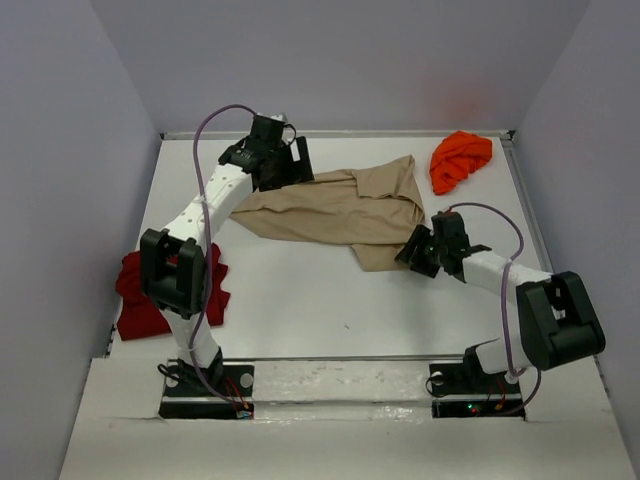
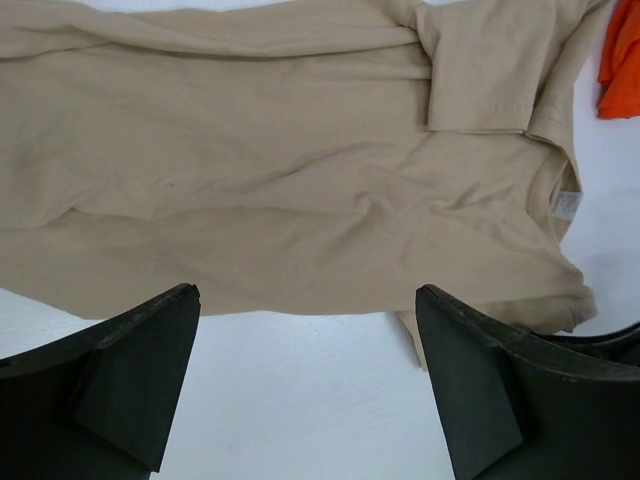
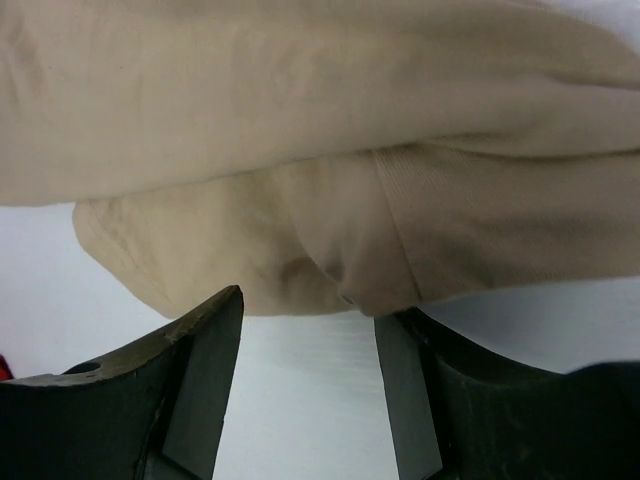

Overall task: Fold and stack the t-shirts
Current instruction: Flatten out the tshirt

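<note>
Here, the tan collared t-shirt (image 1: pixel 335 208) lies spread but unfolded across the middle of the counter (image 1: pixel 300 300). Its long axis runs from the left claw (image 2: pixel 308 295) at its far-left end to the right claw (image 3: pixel 308 305) at its near-right corner.

- **Left claw:** the jaws are wide and empty, with the edge of the cloth just beyond the fingertips.
- **Right claw:** the jaws are partly apart and empty. A rounded lobe of the shirt lies just ahead of the gap, not yet between the fingers.
- **Reach:** each arm is nearer to its own end of the shirt, so a two-handed pinch along that axis seems the likely next move.
- **Tan shirt:** the cloth is wrinkled, and one sleeve is doubled over beside the collar.
- **Other shirts:** the orange t-shirt (image 1: pixel 460 160) is bunched to the far right of the tan shirt. The dark red t-shirt (image 1: pixel 140 300) lies to its near left.
</note>
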{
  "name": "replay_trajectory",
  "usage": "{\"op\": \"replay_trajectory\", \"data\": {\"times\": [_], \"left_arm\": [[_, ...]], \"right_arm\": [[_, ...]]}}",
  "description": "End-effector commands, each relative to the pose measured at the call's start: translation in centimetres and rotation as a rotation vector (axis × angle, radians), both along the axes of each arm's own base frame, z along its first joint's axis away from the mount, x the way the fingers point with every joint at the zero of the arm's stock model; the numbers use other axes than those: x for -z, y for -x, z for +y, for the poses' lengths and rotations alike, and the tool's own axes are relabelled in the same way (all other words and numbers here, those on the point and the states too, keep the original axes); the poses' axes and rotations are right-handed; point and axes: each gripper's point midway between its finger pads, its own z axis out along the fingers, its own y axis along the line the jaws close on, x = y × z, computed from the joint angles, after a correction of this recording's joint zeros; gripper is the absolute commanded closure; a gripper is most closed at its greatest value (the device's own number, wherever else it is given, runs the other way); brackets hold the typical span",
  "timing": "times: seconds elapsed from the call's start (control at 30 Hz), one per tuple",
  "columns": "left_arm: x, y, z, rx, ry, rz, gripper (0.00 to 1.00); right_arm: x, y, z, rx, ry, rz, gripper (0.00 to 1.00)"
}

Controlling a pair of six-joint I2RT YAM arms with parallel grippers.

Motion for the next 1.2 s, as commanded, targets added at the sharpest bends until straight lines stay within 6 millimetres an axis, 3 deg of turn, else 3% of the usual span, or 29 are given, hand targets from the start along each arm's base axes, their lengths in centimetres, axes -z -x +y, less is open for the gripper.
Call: {"op": "replay_trajectory", "data": {"times": [0.0, 0.1, 0.17, 0.23, 0.33, 0.4, 0.43, 0.57, 0.6, 0.7, 0.73, 0.93, 1.1, 1.17], "left_arm": [[-3.0, 1.0, -0.5, 0.035, 0.02, -0.073, 0.01], [-3.6, 1.3, -0.2, 0.03, 0.016, -0.088, 0.01], [-4.3, 1.5, -0.1, 0.029, 0.017, -0.105, 0.01], [-4.5, 1.5, 0.5, 0.013, -0.005, -0.112, 0.01], [-3.6, 1.7, 1.0, -0.003, -0.03, -0.096, 0.01], [-2.2, 2.1, 1.1, -0.005, -0.042, -0.069, 0.01], [-1.9, 2.2, 1.2, -0.008, -0.045, -0.064, 0.01], [-0.4, 2.4, 0.8, -0.003, -0.046, -0.044, 0.01], [0.5, 2.6, 0.5, 0.007, -0.061, -0.023, 0.01], [1.4, 3.2, 0.0, 0.015, -0.078, 0.004, 0.01], [1.7, 3.4, 0.3, -0.004, -0.1, 0.001, 0.01], [2.0, 5.5, 0.6, -0.007, -0.117, -0.006, 0.01], [3.1, 7.4, 0.9, 0.002, -0.12, 0.001, 0.01], [3.0, 7.7, 1.2, -0.008, -0.131, -0.006, 0.01]], "right_arm": [[-1.0, -2.9, 0.4, -0.014, 0.01, -0.075, 0.39], [0.4, -3.5, 0.5, -0.027, 0.024, -0.045, 0.41], [0.3, -4.2, 0.8, -0.031, 0.012, -0.068, 0.43], [0.6, -4.7, 1.1, -0.034, 0.004, -0.068, 0.7], [0.1, -4.6, 1.2, -0.034, -0.008, -0.078, 1.0], [-0.3, -3.8, 1.4, -0.036, 0.017, -0.097, 1.0], [-2.2, -3.8, 1.3, -0.021, 0.033, -0.153, 1.0], [-5.7, -2.5, -0.3, 0.061, 0.216, -0.221, 1.0], [-6.6, -2.9, -1.3, 0.109, 0.269, -0.243, 1.0], [-9.6, -3.5, -1.4, 0.131, 0.321, -0.307, 1.0], [-10.9, -3.9, -2.2, 0.17, 0.376, -0.324, 1.0], [-12.3, -2.2, -2.0, 0.238, 0.509, -0.334, 1.0], [-12.1, 0.8, -1.1, 0.27, 0.471, -0.371, 1.0], [-13.0, 2.0, 0.0, 0.271, 0.482, -0.426, 1.0]]}}
